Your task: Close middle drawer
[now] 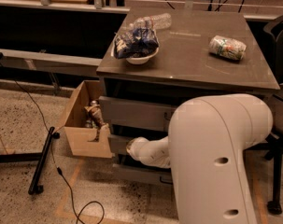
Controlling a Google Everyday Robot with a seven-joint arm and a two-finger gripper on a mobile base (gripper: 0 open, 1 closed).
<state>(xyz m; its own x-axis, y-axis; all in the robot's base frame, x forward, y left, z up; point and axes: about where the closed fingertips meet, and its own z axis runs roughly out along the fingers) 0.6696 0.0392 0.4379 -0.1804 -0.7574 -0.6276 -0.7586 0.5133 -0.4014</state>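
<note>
The grey cabinet [187, 59] shows three grey drawer fronts. The middle drawer [116, 143] is the front below the upper handled one [131, 113]. Only its left end shows, since my white arm [211, 157] covers the rest and its handle. My gripper [130, 148] is at the arm's rounded tip, right against that front at its left part. The drawer's inside is not visible. A lower front [136, 174] sits beneath.
An open cardboard box [82, 141] with items stands against the cabinet's left side. On top are a white bowl holding a blue bag [136, 48], a plastic bottle [152, 21] and a can [227, 47]. A black bar [40, 162] and cable [68, 190] lie on the floor at left.
</note>
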